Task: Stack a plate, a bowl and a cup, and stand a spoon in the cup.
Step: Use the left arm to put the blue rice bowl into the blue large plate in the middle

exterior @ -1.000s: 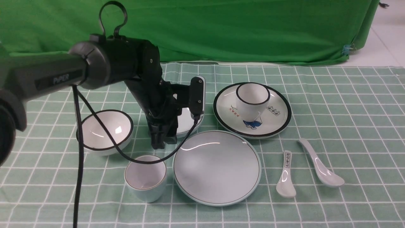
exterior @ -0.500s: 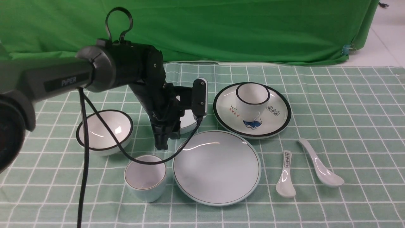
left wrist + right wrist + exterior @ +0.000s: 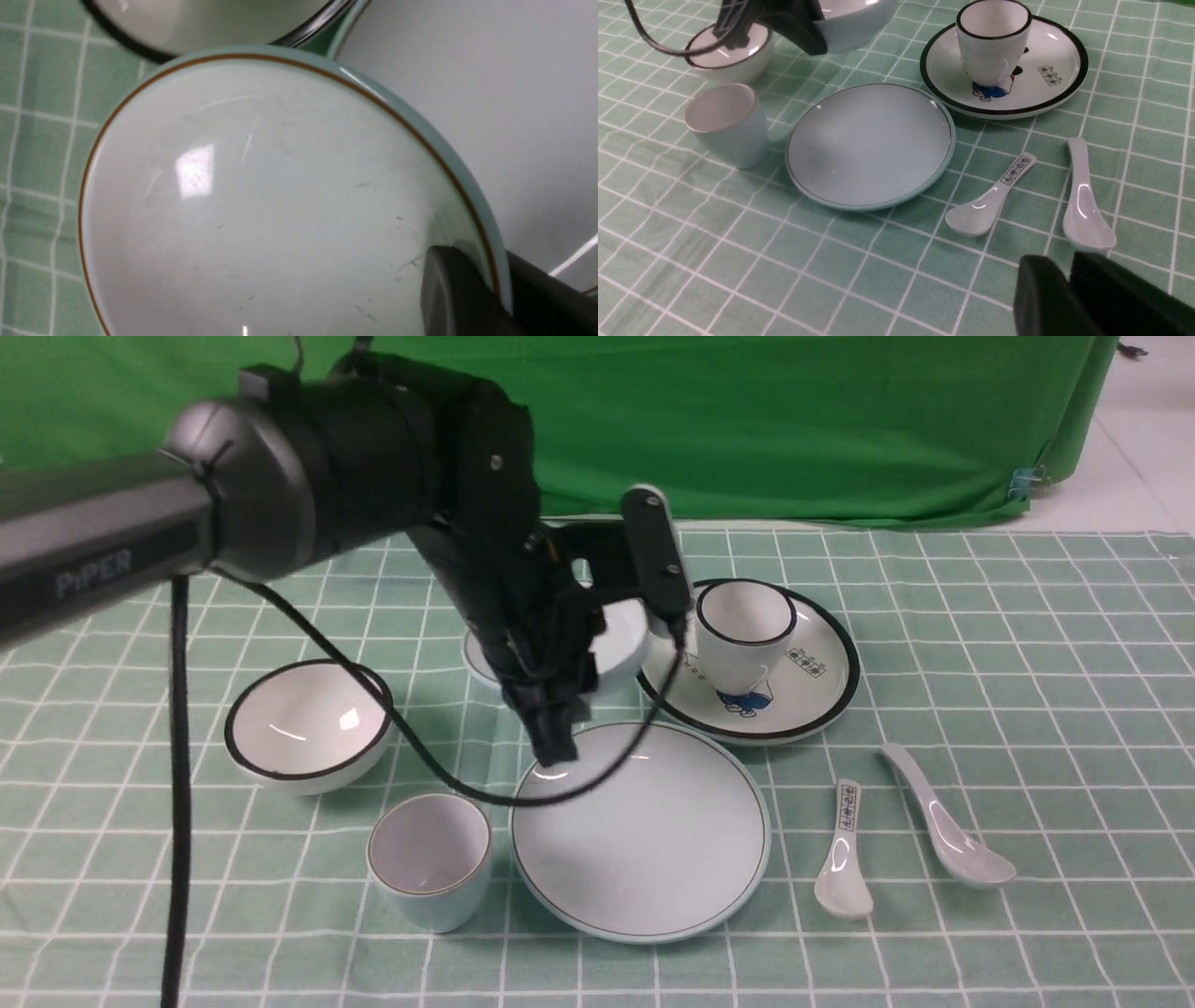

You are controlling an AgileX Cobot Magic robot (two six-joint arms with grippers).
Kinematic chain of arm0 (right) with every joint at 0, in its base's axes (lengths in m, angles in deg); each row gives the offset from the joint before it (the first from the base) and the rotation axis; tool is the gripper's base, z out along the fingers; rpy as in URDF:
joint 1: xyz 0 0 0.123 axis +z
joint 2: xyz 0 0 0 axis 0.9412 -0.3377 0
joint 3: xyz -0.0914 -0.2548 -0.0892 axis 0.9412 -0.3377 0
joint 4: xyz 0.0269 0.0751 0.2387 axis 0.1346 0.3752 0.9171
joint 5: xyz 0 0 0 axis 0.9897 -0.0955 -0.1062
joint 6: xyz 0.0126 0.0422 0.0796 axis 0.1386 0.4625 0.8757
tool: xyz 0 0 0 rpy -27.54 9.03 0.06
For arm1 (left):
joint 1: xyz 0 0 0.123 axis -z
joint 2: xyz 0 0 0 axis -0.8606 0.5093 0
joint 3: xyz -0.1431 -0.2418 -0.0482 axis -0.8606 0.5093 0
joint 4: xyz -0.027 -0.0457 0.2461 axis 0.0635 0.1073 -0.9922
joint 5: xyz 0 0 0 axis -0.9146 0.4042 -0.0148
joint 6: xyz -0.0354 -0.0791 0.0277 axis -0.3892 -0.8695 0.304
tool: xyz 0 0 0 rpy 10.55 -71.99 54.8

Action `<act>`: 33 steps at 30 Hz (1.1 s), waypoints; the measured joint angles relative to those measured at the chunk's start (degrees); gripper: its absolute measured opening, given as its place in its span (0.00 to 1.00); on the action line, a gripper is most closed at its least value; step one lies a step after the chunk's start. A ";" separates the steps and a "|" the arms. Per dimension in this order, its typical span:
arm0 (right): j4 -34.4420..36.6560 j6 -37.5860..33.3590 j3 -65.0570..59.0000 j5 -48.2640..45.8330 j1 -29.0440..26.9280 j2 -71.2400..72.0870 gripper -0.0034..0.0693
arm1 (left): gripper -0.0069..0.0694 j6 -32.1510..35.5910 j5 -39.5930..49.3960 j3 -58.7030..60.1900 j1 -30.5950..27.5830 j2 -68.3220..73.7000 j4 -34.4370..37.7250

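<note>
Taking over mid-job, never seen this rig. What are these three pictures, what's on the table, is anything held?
It is a robot with two arms, each ending in two fingers. The front picture looks forward from between the arms; the other two come from cameras on the wrists. On the checked cloth lie a pale plate, pale cup and long plain spoon, plus a black-rimmed bowl, a black-rimmed cup on a black-rimmed plate, and a short printed spoon. The left arm's fingers are clamped on the rim of the pale bowl, holding it up behind the pale plate. The right arm's fingers hold nothing, near the spoons.
</note>
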 joint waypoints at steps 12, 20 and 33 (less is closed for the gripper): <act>0.00 -0.24 0.00 -0.47 0.00 0.00 0.24 | 0.13 -11.07 2.46 2.75 10.29 0.91 -2.35; 0.00 -0.29 0.00 -0.94 0.00 0.00 0.24 | 0.13 -11.66 -5.70 9.81 10.29 1.08 -3.51; 0.00 -0.29 0.00 -0.94 0.00 0.00 0.24 | 0.23 -10.07 -8.48 10.32 10.29 2.41 -3.69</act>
